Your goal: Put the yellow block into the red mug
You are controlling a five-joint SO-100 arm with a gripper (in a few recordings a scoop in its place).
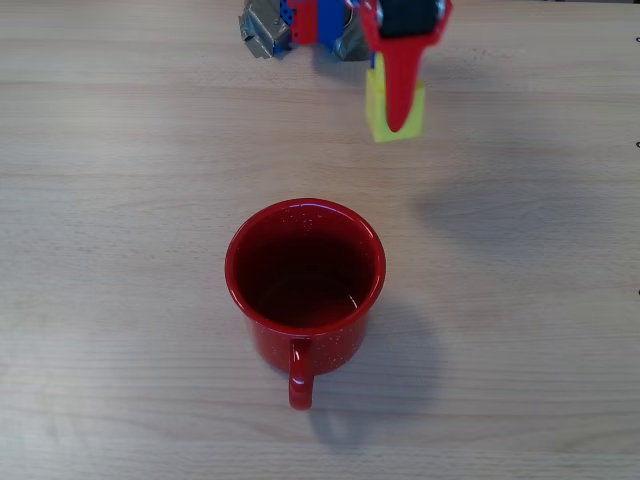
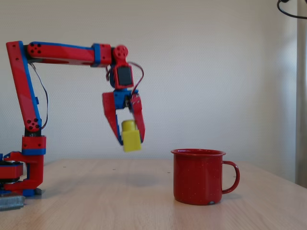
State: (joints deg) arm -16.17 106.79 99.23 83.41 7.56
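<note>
The yellow block [image 2: 130,137] hangs in the air well above the table, held between the red fingers of my gripper [image 2: 129,139], which is shut on it. From overhead the yellow block [image 1: 378,112] sits near the top edge, partly covered by a pointed red finger [image 1: 400,85]. The red mug [image 2: 198,176] stands upright on the table to the right of the block in the fixed view, apart from it, handle pointing right. In the overhead view the red mug [image 1: 305,265] lies below and left of the gripper [image 1: 396,120], its dark inside showing nothing in it.
The wooden table [image 1: 120,250] is bare around the mug. The arm's red and blue base [image 2: 24,172] stands at the left edge in the fixed view, with a plain wall behind. Arm parts [image 1: 300,25] show at the top of the overhead view.
</note>
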